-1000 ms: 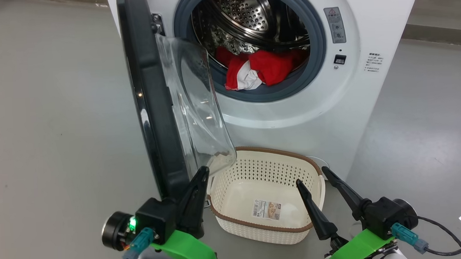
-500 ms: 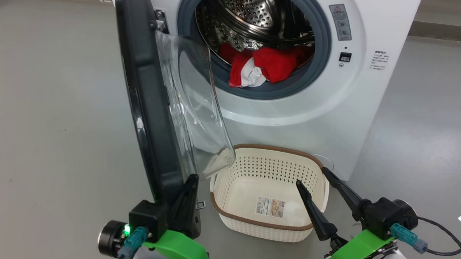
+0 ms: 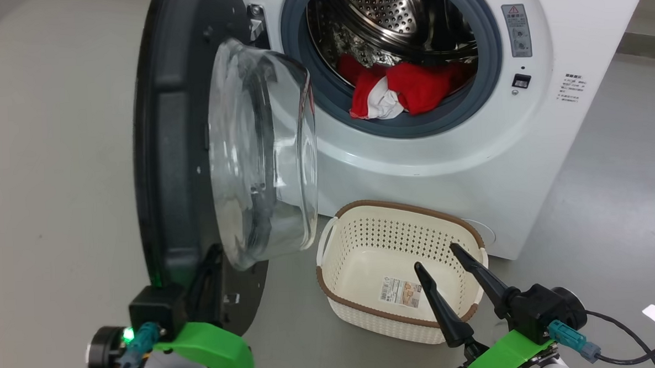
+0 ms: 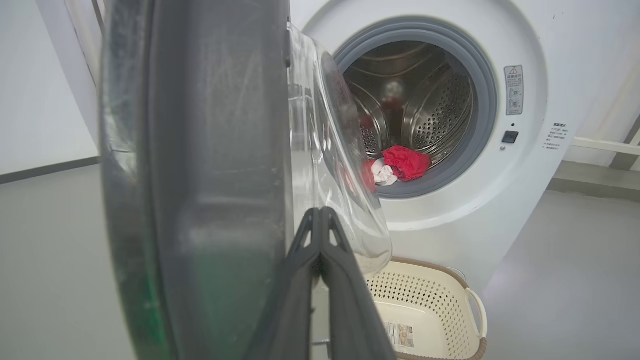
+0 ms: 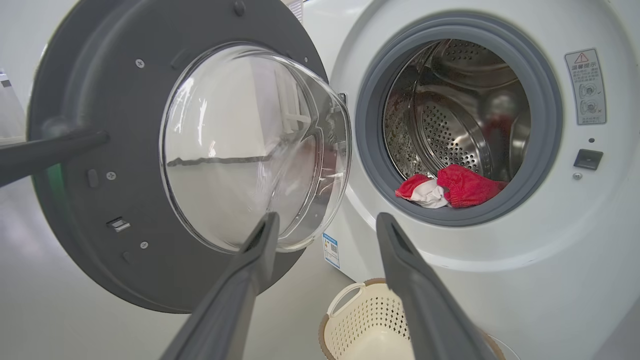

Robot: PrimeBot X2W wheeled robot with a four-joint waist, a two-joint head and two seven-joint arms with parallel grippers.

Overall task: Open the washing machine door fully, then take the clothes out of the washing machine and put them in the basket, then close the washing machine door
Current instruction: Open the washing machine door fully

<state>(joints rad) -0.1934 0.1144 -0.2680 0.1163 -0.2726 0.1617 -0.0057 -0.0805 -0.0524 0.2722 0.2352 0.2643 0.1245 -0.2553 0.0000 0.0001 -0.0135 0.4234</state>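
Inside the washing machine [image 3: 470, 161], at the front of the drum [image 3: 392, 10], the clothes [image 3: 417, 89] lay soft and light, I judged; I'd pinch a raised red fold. Left gripper [image 4: 320, 212] was closed, empty, against the washing machine door [image 3: 166, 158]; right gripper [image 3: 434, 257] gaped, empty.

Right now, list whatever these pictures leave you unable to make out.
- The clothes: bunched in the drum in every view; folds hide their count and any lettering.
- Left claw: in the head view its fingers are lost against the black washing machine door; the left wrist view cannot settle whether it touches the door.
- The basket label: print too small, head view.
- The washing machine: top cut off by the head view's upper edge.
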